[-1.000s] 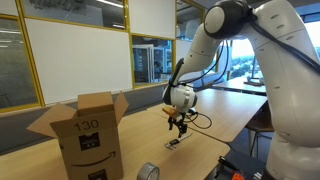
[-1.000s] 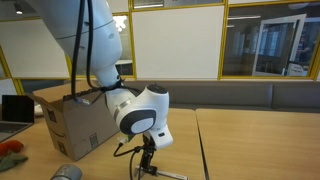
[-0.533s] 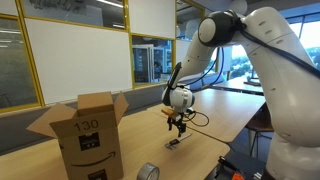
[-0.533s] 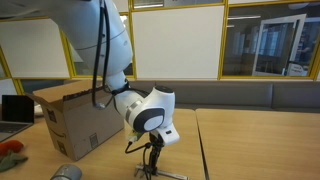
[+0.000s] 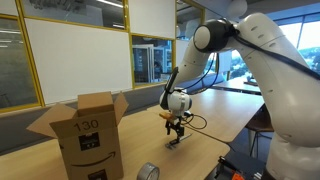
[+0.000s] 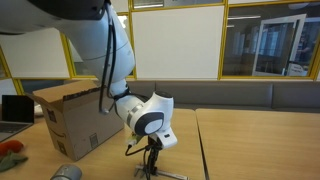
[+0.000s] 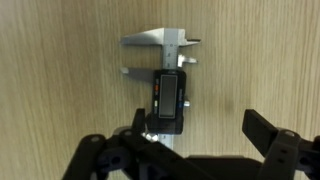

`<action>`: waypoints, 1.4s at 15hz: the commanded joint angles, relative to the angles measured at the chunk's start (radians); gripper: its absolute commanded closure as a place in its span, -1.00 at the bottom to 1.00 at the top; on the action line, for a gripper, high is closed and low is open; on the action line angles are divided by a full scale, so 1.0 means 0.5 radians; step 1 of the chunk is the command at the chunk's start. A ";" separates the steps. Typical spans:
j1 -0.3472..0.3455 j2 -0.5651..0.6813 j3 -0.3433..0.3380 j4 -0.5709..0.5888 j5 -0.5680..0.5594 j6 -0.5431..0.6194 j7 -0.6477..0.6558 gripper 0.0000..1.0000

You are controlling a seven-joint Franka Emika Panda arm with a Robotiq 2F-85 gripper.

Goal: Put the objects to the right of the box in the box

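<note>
A digital caliper point(image 7: 165, 82) with a black display body and metal jaws lies flat on the wooden table. My gripper point(image 7: 198, 130) is open right above it; the caliper's body sits by one finger, off centre between the fingers. In an exterior view the gripper point(image 5: 176, 128) hangs low over the caliper point(image 5: 173, 142), to the right of the open cardboard box point(image 5: 85, 132). The box point(image 6: 72, 118) and the gripper point(image 6: 151, 155) also show in the exterior view from the opposite side.
A roll of tape point(image 5: 148, 172) lies on the table in front of the box, also seen at the table's edge point(image 6: 66, 173). A laptop point(image 6: 14, 110) and an orange-red object point(image 6: 9, 149) sit beside the box. A cable hangs in a loop from the arm's wrist.
The arm has lowered the gripper toward the caliper. The caliper has not moved.
</note>
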 commanded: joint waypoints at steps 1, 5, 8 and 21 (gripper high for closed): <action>-0.004 0.053 0.027 0.061 -0.046 -0.045 0.059 -1.00; -0.005 0.072 0.045 0.060 -0.042 -0.058 0.053 -1.00; -0.009 0.090 0.049 0.062 -0.040 -0.056 0.050 -1.00; -0.011 0.105 0.042 0.089 -0.046 -0.063 0.047 0.43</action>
